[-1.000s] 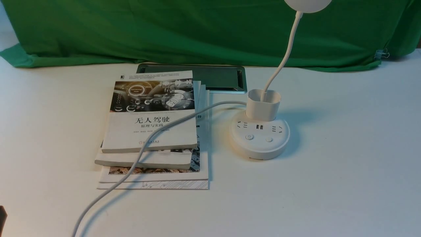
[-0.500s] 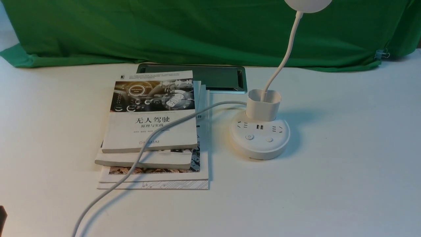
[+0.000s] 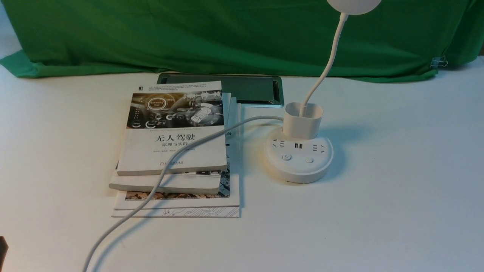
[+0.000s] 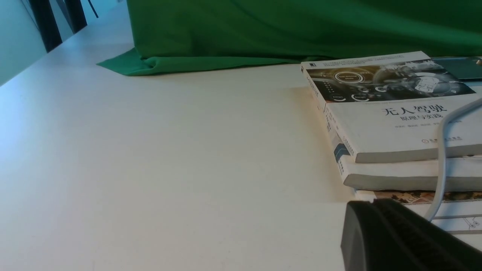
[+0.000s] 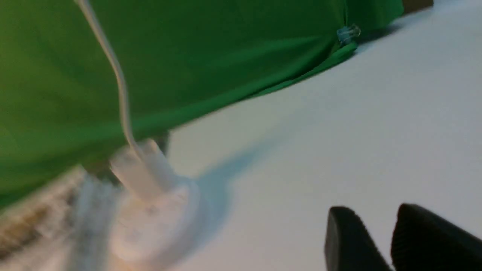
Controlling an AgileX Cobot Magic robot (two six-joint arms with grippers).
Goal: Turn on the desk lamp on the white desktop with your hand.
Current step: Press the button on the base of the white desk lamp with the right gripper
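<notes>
The white desk lamp [image 3: 298, 155] stands on the white desktop [image 3: 397, 211], right of the books. Its round base has two buttons [image 3: 287, 157] on the near side, with a cup holder [image 3: 302, 120], a thin gooseneck [image 3: 328, 60] and a round head [image 3: 353, 5] cut off at the top edge. Only the tip of my left gripper reaches into the front view, at the lower left edge. In the left wrist view my left gripper [image 4: 371, 203] is shut and empty, low by the books. In the blurred right wrist view my right gripper [image 5: 374, 210] has a narrow gap between its fingers and is empty, well apart from the lamp [image 5: 150, 210].
A stack of books [image 3: 174, 151] lies left of the lamp, and the lamp's white cable [image 3: 159, 177] runs over it to the near edge. A dark inset panel [image 3: 242, 88] sits behind the books. A green cloth [image 3: 227, 34] hangs at the back.
</notes>
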